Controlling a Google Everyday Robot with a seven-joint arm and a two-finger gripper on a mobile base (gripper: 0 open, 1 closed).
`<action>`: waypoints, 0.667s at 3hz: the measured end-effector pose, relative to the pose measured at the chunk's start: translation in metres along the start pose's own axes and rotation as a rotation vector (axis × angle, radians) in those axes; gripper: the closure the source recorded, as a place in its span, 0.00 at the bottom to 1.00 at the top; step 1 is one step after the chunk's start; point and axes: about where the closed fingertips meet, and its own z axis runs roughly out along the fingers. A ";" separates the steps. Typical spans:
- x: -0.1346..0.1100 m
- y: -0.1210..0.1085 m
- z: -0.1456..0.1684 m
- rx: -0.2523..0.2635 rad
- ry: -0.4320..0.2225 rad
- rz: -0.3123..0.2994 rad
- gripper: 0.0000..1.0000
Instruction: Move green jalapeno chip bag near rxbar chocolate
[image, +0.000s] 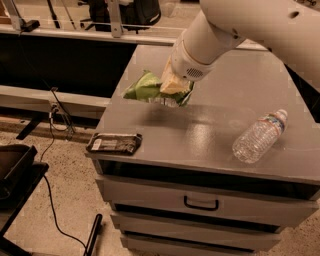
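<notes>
The green jalapeno chip bag (144, 88) is crumpled bright green with silvery edges. It hangs a little above the grey cabinet top (200, 135), with its shadow on the surface below it. My gripper (173, 86) comes down from the upper right on the white arm and is shut on the bag's right part. The rxbar chocolate (114, 143) is a flat dark bar with a pale label patch. It lies at the front left corner of the cabinet top, in front of and left of the bag, apart from it.
A clear plastic water bottle (260, 136) lies on its side at the right of the cabinet top. Drawers with a black handle (201, 203) are below. On the floor to the left are cables (55, 125) and a black stand (15, 175).
</notes>
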 end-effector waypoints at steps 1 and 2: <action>-0.012 0.015 -0.002 -0.030 -0.022 -0.028 1.00; -0.025 0.036 -0.004 -0.064 -0.037 -0.046 0.83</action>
